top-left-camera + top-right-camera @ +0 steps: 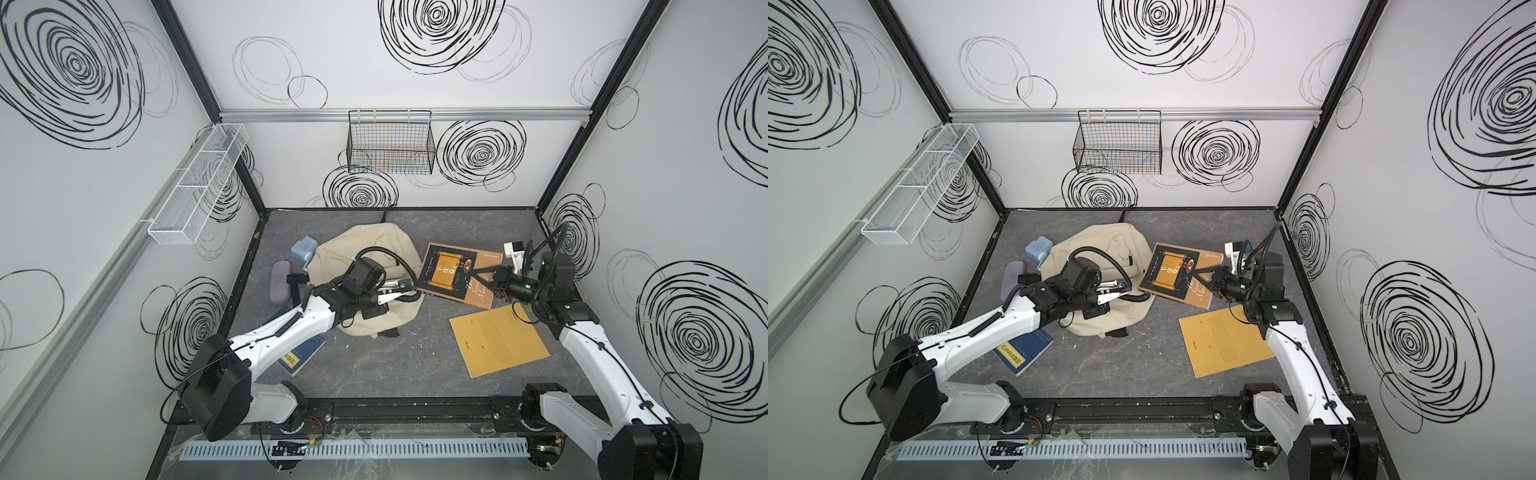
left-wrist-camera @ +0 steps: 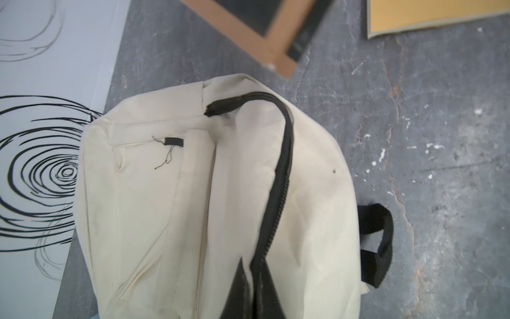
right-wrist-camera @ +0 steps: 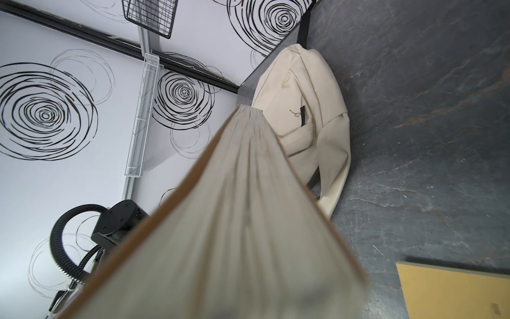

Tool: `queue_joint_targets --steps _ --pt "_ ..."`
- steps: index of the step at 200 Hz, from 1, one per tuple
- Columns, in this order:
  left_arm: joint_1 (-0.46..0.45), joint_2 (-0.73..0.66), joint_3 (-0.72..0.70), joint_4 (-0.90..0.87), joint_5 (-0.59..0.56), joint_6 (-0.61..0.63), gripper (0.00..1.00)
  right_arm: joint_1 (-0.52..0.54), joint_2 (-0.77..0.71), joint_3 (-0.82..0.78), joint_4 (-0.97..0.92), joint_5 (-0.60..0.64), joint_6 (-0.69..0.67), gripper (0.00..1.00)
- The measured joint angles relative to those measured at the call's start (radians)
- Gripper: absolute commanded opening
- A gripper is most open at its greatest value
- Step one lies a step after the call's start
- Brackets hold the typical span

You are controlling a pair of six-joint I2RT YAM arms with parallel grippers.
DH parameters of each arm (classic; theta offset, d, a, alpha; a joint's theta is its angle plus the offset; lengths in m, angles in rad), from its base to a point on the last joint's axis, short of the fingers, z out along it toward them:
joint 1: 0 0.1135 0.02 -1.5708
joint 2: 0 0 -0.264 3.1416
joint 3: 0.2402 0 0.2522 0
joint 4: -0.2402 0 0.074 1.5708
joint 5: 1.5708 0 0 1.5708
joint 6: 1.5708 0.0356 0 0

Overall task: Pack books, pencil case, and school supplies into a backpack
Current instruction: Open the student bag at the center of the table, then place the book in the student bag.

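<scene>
The cream backpack [image 1: 374, 245] lies slumped at the back middle of the table. My left gripper [image 1: 409, 294] is over its near side, and in the left wrist view its fingers [image 2: 242, 290] are shut on the fabric beside the black zip [image 2: 278, 179]. My right gripper [image 1: 488, 280] is shut on the edge of a brown, dark-panelled book [image 1: 457, 274], whose page edges [image 3: 234, 221] fill the right wrist view. A mustard kraft book [image 1: 498, 345] lies flat near the right arm. A navy book [image 1: 1023, 353] lies partly under the left arm. The purple pencil case [image 1: 279, 282] and the light blue sharpener [image 1: 303, 249] sit left of the backpack.
A black wire basket [image 1: 390, 143] hangs on the back wall and a white mesh shelf [image 1: 195, 187] on the left wall. A small white device [image 1: 515, 253] is fixed to my right wrist. A slotted cable duct [image 1: 353, 449] runs along the front edge.
</scene>
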Motion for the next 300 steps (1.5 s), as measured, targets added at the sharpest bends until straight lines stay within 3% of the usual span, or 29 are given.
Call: queue_joint_targets --steps 44,81,110,145,179,265,300 --pt "-0.017 -0.010 0.185 0.066 -0.092 -0.314 0.00 -0.029 -0.001 0.095 -0.069 0.065 0.053 0.00" --pt "-0.123 -0.007 0.239 0.112 -0.257 -0.580 0.00 -0.031 -0.027 0.092 -0.040 0.103 0.161 0.00" --pt "-0.208 0.011 0.241 0.120 -0.420 -0.694 0.00 -0.031 -0.098 0.027 -0.001 0.145 0.234 0.00" --pt "-0.258 0.015 0.241 0.156 -0.571 -0.758 0.00 -0.011 -0.240 -0.143 0.050 0.222 0.345 0.00" --pt "-0.259 0.014 0.223 0.214 -0.637 -0.779 0.00 0.039 -0.313 -0.217 0.056 0.296 0.414 0.00" --pt "-0.283 -0.011 0.125 0.358 -0.707 -0.789 0.00 0.426 -0.231 -0.234 0.162 0.565 0.600 0.00" --pt "-0.318 -0.023 0.094 0.421 -0.762 -0.764 0.00 0.526 -0.239 -0.274 0.174 0.670 0.669 0.00"
